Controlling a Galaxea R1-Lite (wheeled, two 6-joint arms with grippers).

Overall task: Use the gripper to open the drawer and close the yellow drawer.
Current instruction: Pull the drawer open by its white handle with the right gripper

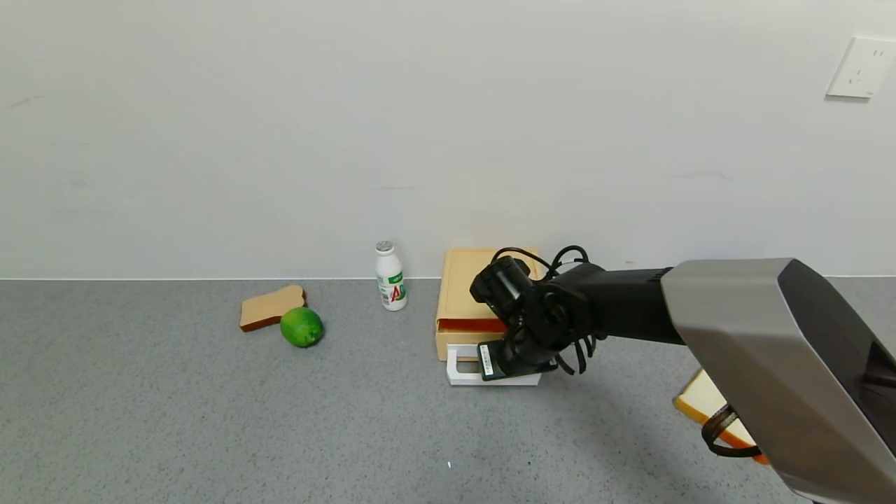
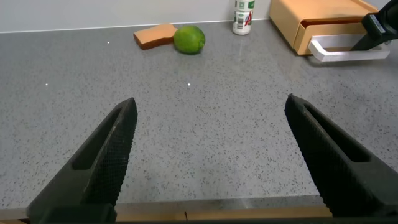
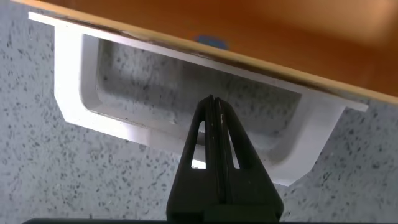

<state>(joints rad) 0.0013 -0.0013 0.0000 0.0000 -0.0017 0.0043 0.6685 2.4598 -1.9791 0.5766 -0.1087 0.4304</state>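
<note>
On the grey counter [image 1: 175, 420], near the back wall [image 1: 280, 126], sits the low yellow box [image 1: 462, 280], just right of a small white bottle [image 1: 390, 276]. Its long axis runs from the wall toward the robot, and the drawer [image 1: 470, 325] faces the robot, with an orange-brown band showing at the front opening. The drawer's white loop handle [image 1: 455, 367] sticks out from the drawer's front, a little above the counter, its long side running left to right across the box's front.

Reaching in from the right, the right gripper [image 1: 514, 369] hangs over the handle's right part, its barcode label [image 1: 488, 362] turned toward the camera. From its wrist camera, the right gripper [image 3: 211, 118] has its two fingers pressed flat together, with no gap between them; their joined tip is in the handle's opening, between the front bar [image 3: 149, 132] and the drawer. Whether they touch the bar, or merely hang clear of it, cannot be told; nothing sits between them.

Raised over bare counter, well left of the box, the left gripper [image 2: 211, 143] is parked, its fingers [image 2: 102, 155] spread wide and holding nothing.

Farther left on the counter lie a bread slice [image 1: 271, 306] and a green lime [image 1: 302, 326], touching each other. Another bread slice [image 1: 707, 402] peeks out under the right arm [image 1: 756, 329]. A white socket [image 1: 861, 67] is on the wall at upper right.
</note>
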